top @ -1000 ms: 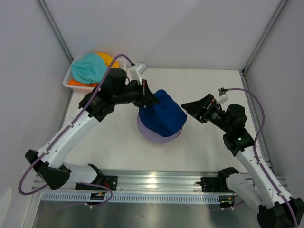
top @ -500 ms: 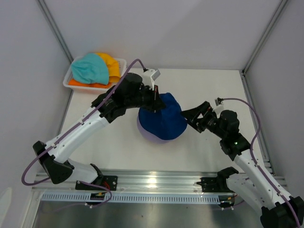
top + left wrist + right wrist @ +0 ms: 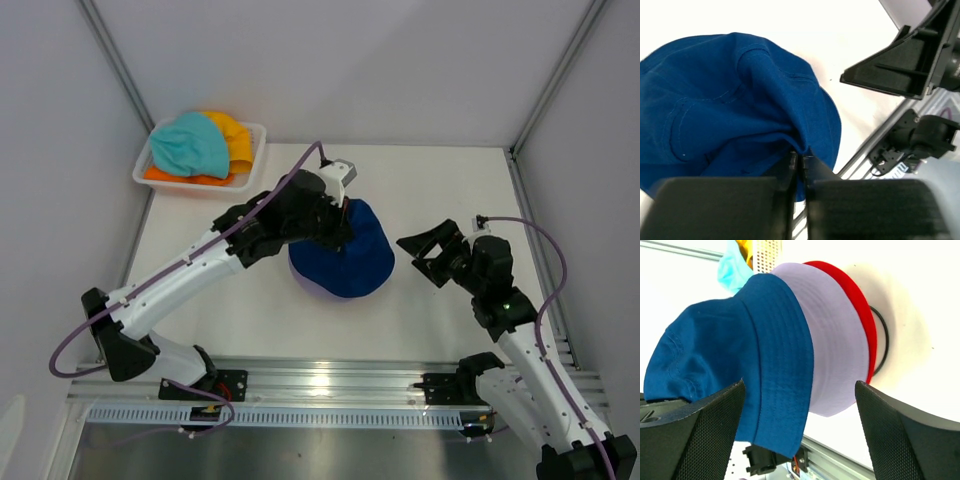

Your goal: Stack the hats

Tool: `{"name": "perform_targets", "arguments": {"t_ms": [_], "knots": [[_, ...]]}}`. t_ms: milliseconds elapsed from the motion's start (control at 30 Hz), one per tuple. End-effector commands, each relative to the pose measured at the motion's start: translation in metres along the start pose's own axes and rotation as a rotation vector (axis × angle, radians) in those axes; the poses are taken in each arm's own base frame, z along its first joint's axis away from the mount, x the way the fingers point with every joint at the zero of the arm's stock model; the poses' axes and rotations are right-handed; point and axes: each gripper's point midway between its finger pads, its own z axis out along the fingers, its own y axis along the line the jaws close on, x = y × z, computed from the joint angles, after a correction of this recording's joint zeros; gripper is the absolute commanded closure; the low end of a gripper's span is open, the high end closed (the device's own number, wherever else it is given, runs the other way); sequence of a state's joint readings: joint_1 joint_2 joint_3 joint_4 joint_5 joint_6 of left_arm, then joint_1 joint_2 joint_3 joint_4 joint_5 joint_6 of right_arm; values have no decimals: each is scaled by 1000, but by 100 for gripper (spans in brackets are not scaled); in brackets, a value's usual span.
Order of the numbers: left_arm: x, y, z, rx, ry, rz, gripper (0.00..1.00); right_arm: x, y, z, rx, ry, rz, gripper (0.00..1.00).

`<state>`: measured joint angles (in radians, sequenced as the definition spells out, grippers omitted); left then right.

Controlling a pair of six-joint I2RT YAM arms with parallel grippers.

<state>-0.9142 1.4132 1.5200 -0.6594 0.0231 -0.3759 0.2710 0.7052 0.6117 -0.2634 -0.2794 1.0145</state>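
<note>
L pincer (image 3: 801, 156) clamped on dark blue hat (image 3: 352, 262), table ctr, atop lilac hat (image 3: 832, 340) + red hat (image 3: 856, 302); R pincer (image 3: 418, 256) wide, empty. You've teal hat (image 3: 185, 143), yellow hat (image 3: 233, 135), orange hat (image 3: 160, 172) to go, basket (image 3: 256, 133) 11 o'clock.

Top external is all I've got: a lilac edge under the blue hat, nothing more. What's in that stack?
Observer: The right wrist view shows three hats: dark blue hat on top, lilac hat under it, red hat at the bottom.
Operator: Are they sitting straight on the table?
Observer: No. Part of a black wire stand shows as a ring just past the red hat's brim.
Operator: Is the left gripper holding the blue one?
Observer: Yes. In the left wrist view the left gripper is shut on a pinched fold of the dark blue hat.
</note>
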Motion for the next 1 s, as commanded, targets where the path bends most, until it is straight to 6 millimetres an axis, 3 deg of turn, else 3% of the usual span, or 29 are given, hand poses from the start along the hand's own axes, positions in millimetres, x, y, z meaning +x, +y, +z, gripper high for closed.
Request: {"name": "perform_targets", "arguments": {"t_ms": [0, 133, 167, 433, 533, 600, 633, 700, 733, 767, 800, 833, 900, 967], "knots": [[6, 9, 6, -49, 0, -8, 85, 6, -7, 2, -8, 26, -16, 8], [-4, 10, -3, -59, -53, -30, 52, 16, -7, 8, -58, 61, -4, 12], [-11, 8, -10, -53, -83, -31, 42, 17, 1, 8, -106, 68, -4, 12], [-50, 11, -54, -96, -241, -76, 11, 24, 5, 16, -171, 66, -16, 16], [-62, 30, -80, -152, -310, -167, 8, 22, 3, 22, -175, 54, -26, 18], [-54, 44, -87, -155, -298, -245, 9, 18, 6, 25, -197, 35, -36, 21], [-63, 61, -105, -167, -351, -337, 9, 16, 7, 26, -200, 29, -37, 23], [-46, 75, -101, -121, -349, -411, 9, 12, 10, 30, -216, 10, -41, 28], [-50, 90, -110, -128, -397, -464, 9, 11, 11, 31, -222, 7, -39, 29], [-41, 96, -117, -123, -421, -485, 9, 11, 11, 34, -222, 9, -36, 30], [-44, 95, -120, -84, -450, -494, 9, 11, 12, 36, -223, 14, -37, 33], [-27, 116, -112, -119, -435, -548, 9, 11, 12, 37, -224, 18, -37, 34], [-22, 122, -114, -106, -440, -572, 10, 14, 8, 41, -214, 36, -26, 38], [-7, 143, -106, -157, -423, -606, 11, 17, 6, 43, -218, 46, -16, 41]]}}
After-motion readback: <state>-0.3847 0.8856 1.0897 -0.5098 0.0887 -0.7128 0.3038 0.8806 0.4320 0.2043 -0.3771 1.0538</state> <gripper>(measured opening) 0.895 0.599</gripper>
